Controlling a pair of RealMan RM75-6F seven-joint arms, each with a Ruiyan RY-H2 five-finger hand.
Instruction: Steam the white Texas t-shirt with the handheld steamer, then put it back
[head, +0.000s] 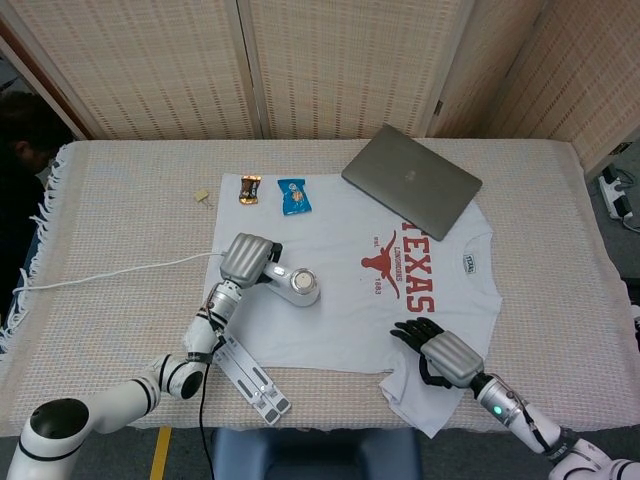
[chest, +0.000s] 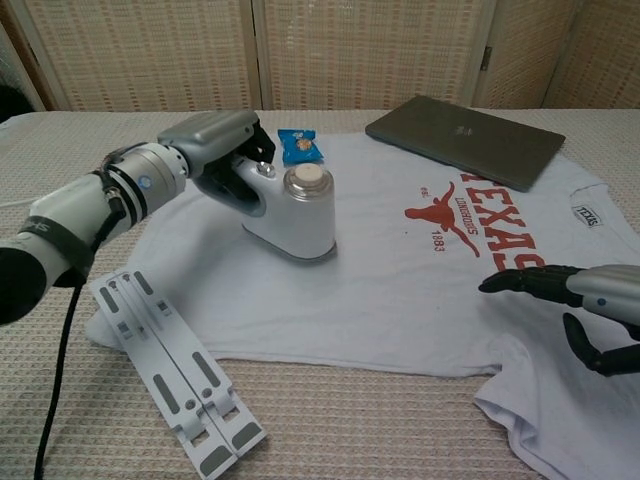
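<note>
The white Texas t-shirt (head: 330, 290) (chest: 400, 290) lies flat across the table, its red longhorn print to the right. My left hand (head: 246, 260) (chest: 205, 150) grips the handle of the white handheld steamer (head: 298, 287) (chest: 292, 210), whose base sits on the shirt's left-middle part. My right hand (head: 432, 350) (chest: 575, 300) hovers with fingers spread over the shirt's lower right edge, holding nothing. The steamer's white cord (head: 110, 272) trails off to the left.
A grey laptop (head: 411, 180) (chest: 465, 138) overlaps the shirt's top right. A blue snack bag (head: 294, 196) (chest: 299, 146) and a brown wrapper (head: 249, 188) lie at the shirt's top edge. A white folding stand (head: 240, 365) (chest: 170, 368) lies at the shirt's lower left.
</note>
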